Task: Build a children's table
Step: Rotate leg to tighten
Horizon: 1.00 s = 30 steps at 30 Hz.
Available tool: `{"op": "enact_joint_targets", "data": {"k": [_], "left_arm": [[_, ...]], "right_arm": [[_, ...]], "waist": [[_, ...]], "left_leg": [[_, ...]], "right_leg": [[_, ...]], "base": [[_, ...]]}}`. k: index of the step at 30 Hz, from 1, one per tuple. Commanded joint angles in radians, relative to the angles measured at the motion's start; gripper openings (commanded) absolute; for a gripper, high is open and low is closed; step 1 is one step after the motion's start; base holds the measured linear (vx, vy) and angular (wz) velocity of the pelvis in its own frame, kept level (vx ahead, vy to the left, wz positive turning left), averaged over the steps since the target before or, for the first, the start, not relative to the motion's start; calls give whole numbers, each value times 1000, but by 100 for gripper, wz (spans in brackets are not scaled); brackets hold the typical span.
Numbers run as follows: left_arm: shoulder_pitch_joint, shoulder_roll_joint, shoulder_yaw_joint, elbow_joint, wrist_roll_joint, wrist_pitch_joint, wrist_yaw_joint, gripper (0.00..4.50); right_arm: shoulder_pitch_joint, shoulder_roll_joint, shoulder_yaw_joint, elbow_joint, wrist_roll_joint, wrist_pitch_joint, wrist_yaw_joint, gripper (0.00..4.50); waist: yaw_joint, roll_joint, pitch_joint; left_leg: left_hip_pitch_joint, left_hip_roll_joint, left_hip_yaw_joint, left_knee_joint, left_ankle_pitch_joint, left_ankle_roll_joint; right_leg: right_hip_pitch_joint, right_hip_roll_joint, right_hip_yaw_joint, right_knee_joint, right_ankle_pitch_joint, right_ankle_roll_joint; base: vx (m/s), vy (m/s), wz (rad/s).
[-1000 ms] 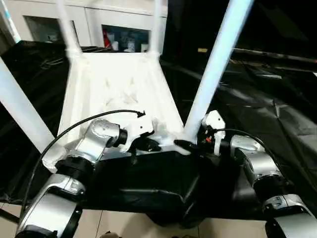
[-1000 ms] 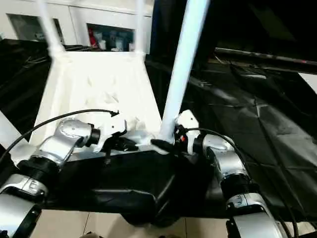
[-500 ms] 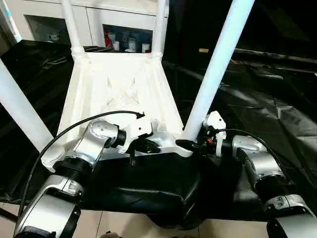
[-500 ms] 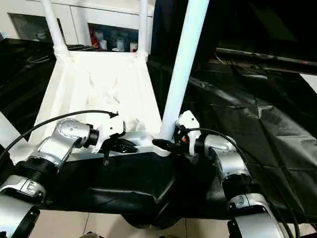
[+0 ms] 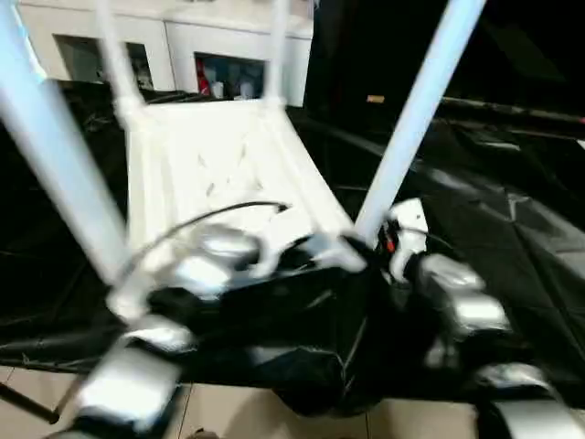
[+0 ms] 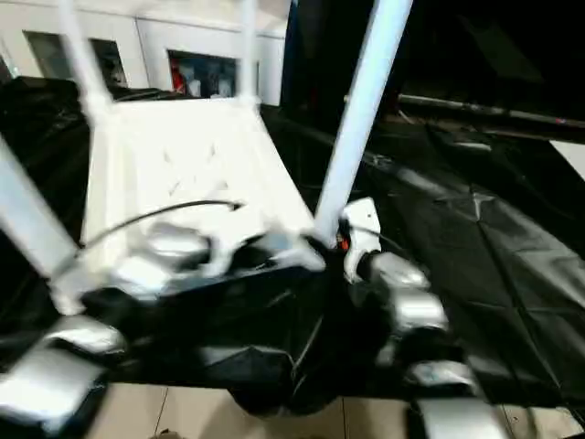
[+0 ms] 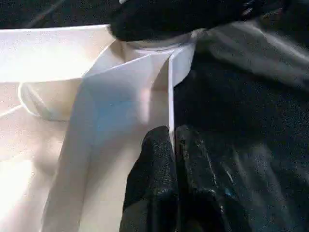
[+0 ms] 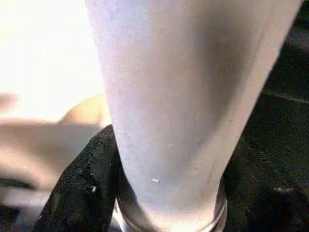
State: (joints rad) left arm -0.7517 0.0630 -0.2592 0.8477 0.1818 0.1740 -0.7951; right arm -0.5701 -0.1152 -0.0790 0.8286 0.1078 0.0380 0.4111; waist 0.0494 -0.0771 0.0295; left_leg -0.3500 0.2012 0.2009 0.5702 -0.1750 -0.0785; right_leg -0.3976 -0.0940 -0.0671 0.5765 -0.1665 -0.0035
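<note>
The children's table lies upside down on the black drape, its ribbed white tabletop (image 5: 219,155) facing up. Legs stand in its corner sockets: the near right leg (image 5: 411,119), the near left leg (image 5: 55,155) and two far legs (image 5: 114,55) (image 5: 277,46). My left gripper (image 7: 172,145) is shut on the thin near rim of the tabletop (image 7: 135,96), close to the near right corner. My right gripper (image 5: 366,242) is closed around the base of the near right leg (image 8: 183,96), with one black finger (image 8: 82,193) on each side just above the socket.
The black-draped work table (image 5: 512,210) stretches to the right and left of the tabletop. Its near edge drops to a tiled floor (image 5: 238,412) just below my forearms. White cabinets (image 5: 183,46) stand behind the far legs.
The children's table and my arms have moved to the right and are smeared. My right gripper's fingers have drawn in around the leg's base. The left gripper keeps its hold on the rim.
</note>
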Motion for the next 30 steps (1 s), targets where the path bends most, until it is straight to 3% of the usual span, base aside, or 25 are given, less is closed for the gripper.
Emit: {"op": "enact_joint_targets", "data": {"k": [1, 2, 4, 6, 11, 16, 20, 26, 30], "left_arm": [[14, -81, 4, 28, -18, 4, 109, 0], [14, -89, -4, 28, -15, -1, 103, 0], [13, -94, -10, 30, -12, -8, 97, 0], [12, -89, -14, 34, -6, -20, 87, 0], [23, -36, -13, 25, -10, -64, 21, 0], [56, 65, -23, -28, -31, -106, -148, 0], [91, 145, -36, -83, -72, -146, -335, 0], [112, 218, -44, -123, -100, -140, -481, 0], [116, 237, -39, -132, -107, -137, -504, 0]], "right_arm": [[4, 96, 71, 51, -27, 27, -13, 257], [-4, 107, 80, 51, -39, 6, -16, 257], [-10, 117, 83, 49, -46, -13, -14, 326], [-17, 131, 66, 42, -24, -26, 10, 333], [-4, 88, 81, 4, 5, -39, 131, 384], [46, -46, 129, -88, 18, -32, 402, 384], [72, -135, 141, -144, 45, -6, 563, 384], [88, -204, 176, -178, 33, -8, 688, 384], [83, -195, 178, -169, 27, -15, 689, 360]], "waist": [[-11, -7, -38], [-12, -6, -40], [-11, -8, -40], [-11, -3, -41], [-14, -4, -40], [-7, -8, -41], [-8, -3, -43], [-7, 7, -46], [-5, 6, -45]], "left_leg": [[12, 28, -22, -68, -353, 21], [10, 27, -22, -68, -353, 25], [7, 27, -21, -68, -349, 33], [5, 27, -22, -69, -345, 37], [2, 28, -24, -72, -358, 44], [-5, 31, -23, -71, -322, 75], [-9, 36, -21, -73, -277, 76], [-2, 41, -14, -69, -232, 80], [0, 41, -13, -70, -251, 61]], "right_leg": [[12, -53, 31, -98, -557, -83], [13, -53, 31, -99, -551, -78], [14, -52, 31, -99, -546, -74], [15, -52, 31, -97, -533, -78], [17, -52, 31, -97, -528, -85], [27, -55, 33, -92, -491, -100], [32, -52, 35, -79, -408, -138], [32, -49, 37, -59, -241, -220], [33, -48, 38, -53, -228, -232]], "base": [[0, 0, 0], [0, 0, 0], [0, 0, 0], [0, 0, 0], [0, 0, 0], [0, 0, 0], [0, 0, 0], [0, 0, 0], [0, 0, 0]]}}
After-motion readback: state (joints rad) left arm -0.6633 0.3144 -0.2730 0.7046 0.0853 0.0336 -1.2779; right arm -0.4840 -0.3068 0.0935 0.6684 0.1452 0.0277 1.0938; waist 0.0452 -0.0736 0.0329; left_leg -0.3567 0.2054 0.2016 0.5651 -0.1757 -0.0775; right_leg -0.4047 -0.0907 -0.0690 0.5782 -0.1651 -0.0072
